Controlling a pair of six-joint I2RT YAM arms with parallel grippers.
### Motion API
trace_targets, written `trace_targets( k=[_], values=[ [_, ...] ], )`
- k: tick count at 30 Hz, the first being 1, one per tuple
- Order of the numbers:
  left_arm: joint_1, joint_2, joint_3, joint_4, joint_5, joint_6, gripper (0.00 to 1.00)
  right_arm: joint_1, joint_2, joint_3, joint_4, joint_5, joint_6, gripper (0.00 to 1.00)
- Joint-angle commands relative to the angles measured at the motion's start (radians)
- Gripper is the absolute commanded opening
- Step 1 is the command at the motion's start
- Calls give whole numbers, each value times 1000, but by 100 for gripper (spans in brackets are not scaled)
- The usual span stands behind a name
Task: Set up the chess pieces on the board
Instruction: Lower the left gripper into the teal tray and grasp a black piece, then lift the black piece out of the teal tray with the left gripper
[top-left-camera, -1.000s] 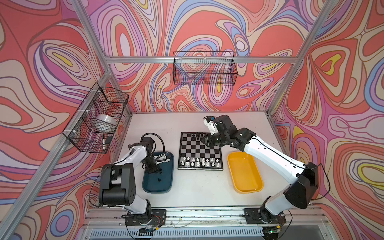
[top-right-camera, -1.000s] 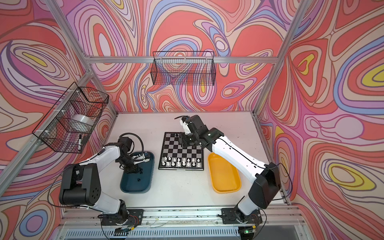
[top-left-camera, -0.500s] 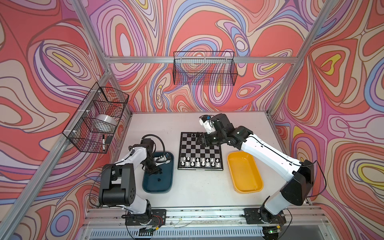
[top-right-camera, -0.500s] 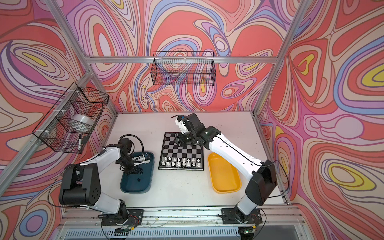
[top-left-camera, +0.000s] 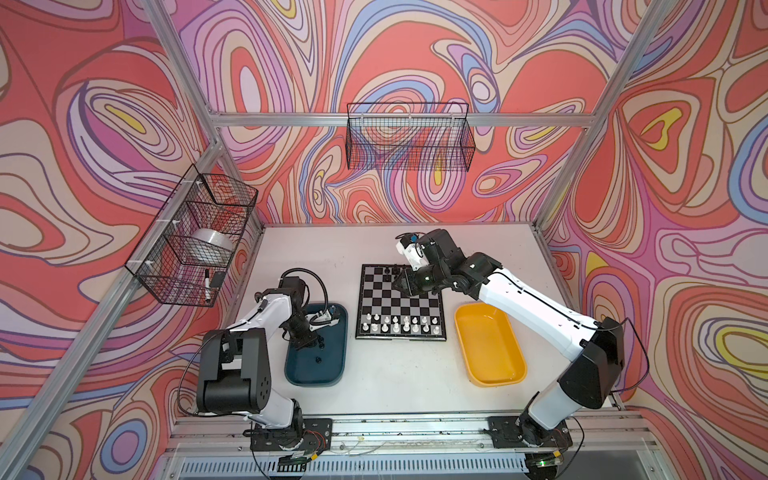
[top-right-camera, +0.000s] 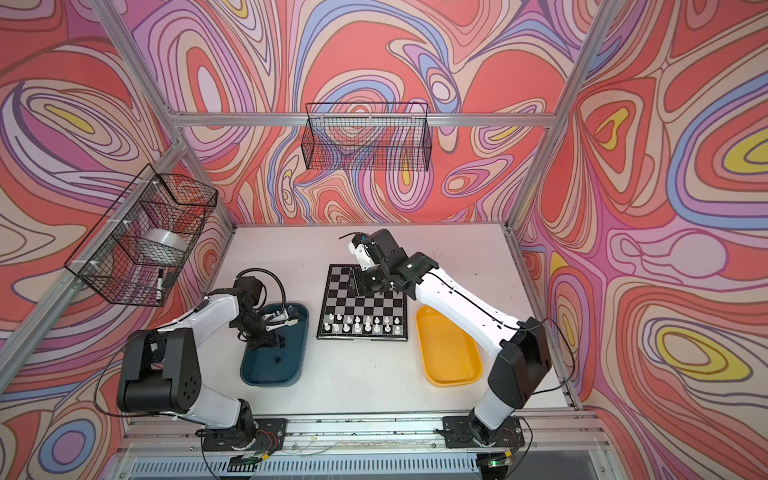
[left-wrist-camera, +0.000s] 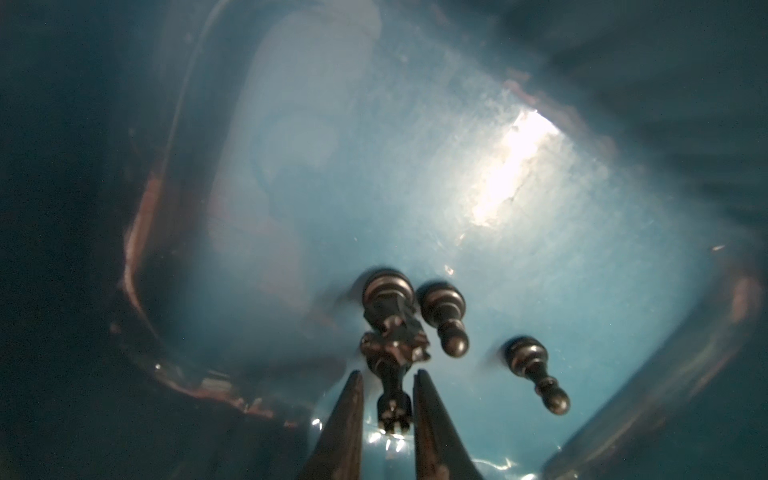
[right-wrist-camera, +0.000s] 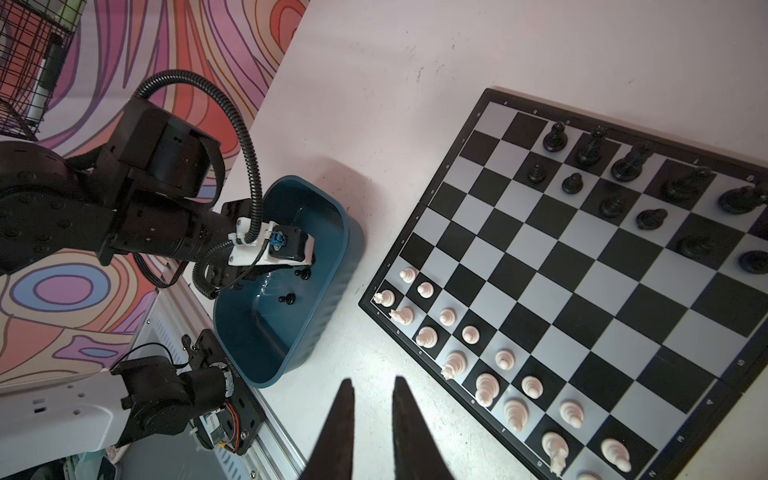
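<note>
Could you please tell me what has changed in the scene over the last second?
The right gripper, empty with fingers narrowly apart, has drifted slightly left above the far rows of the board. The left gripper has barely moved in the teal tray; its fingers are now closing around a black piece. The white pieces and yellow tray are as before.

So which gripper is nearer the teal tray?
Left. The left gripper is down inside the tray, straddling a black piece; the right gripper is over the board.
</note>
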Motion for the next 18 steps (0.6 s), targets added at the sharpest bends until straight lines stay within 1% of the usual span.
trace_targets(
  k=[1,8,18],
  values=[
    [5,-31,3,-17,14,10,20,9,11,11,-5,-4,-14,18],
    [7,-37,2,-23,8,10,10,10,17,12,-5,-6,-17,17],
    [16,-57,7,-49,-4,22,9,13,23,10,1,-11,-17,18]
  ],
)
